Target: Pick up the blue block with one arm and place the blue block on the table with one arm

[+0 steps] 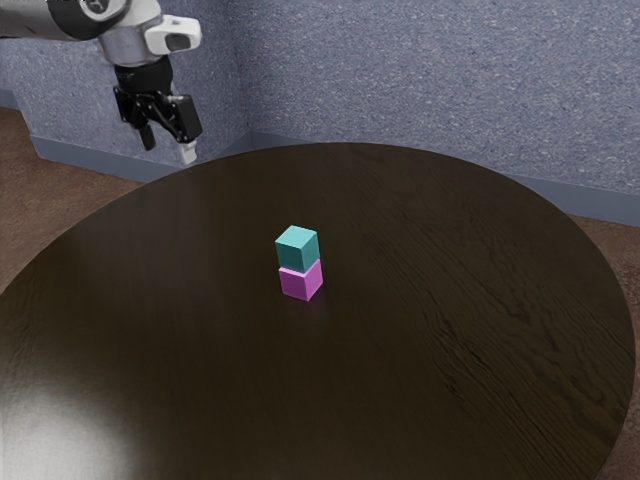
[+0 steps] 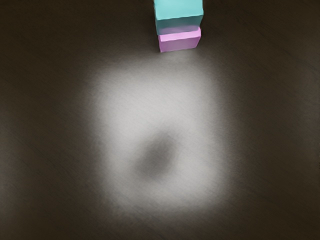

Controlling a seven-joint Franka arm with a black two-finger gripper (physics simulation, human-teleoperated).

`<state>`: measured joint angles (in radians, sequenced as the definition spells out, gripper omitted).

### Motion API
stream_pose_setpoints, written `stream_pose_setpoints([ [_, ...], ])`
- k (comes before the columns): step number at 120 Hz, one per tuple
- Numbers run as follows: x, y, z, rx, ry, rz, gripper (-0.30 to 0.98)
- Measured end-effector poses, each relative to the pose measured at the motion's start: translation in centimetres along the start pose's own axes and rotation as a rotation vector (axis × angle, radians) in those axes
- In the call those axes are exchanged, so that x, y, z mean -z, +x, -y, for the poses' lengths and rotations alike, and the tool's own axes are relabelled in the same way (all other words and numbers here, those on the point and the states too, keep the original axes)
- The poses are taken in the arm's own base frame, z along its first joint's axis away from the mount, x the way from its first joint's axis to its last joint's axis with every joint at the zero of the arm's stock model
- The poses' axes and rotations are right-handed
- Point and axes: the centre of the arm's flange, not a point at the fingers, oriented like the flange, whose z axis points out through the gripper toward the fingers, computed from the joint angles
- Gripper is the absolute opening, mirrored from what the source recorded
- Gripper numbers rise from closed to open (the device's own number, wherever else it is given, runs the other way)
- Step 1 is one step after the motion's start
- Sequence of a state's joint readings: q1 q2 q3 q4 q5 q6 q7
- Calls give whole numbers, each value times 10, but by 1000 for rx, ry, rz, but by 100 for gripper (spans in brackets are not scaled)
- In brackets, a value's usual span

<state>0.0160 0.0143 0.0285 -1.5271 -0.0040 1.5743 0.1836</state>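
One blue block (image 1: 298, 249), pink block (image 1: 301, 281) beneath, well apart from the hand (image 1: 168, 148).

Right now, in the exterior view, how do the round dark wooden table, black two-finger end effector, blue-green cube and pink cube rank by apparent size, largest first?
1. Table
2. End effector
3. Blue-green cube and pink cube, unranked: they look nearly alike, the former partly covering the latter.
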Motion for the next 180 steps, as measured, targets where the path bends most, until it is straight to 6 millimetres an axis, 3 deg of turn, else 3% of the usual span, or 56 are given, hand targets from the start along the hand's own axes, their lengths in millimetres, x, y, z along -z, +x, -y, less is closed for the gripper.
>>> stream_pose_setpoints([
  [15, 0, 10, -8, -38, 9, -40, 69],
  [25, -14, 36, 3, -35, 15, -51, 68],
  [39, -56, 84, 43, 24, 9, -45, 69],
  [52, -94, 121, 48, 55, -24, -51, 69],
  [65, -133, 146, 49, 80, -57, -52, 69],
  [78, -155, 152, 44, 108, -111, -50, 69],
  [97, -194, 165, 15, 112, -173, -31, 69],
  [126, -257, 178, 9, 138, -180, 6, 69],
  [145, -271, 184, 0, 123, -140, -3, 69],
  [180, -293, 191, 1, 132, -121, -23, 69],
])
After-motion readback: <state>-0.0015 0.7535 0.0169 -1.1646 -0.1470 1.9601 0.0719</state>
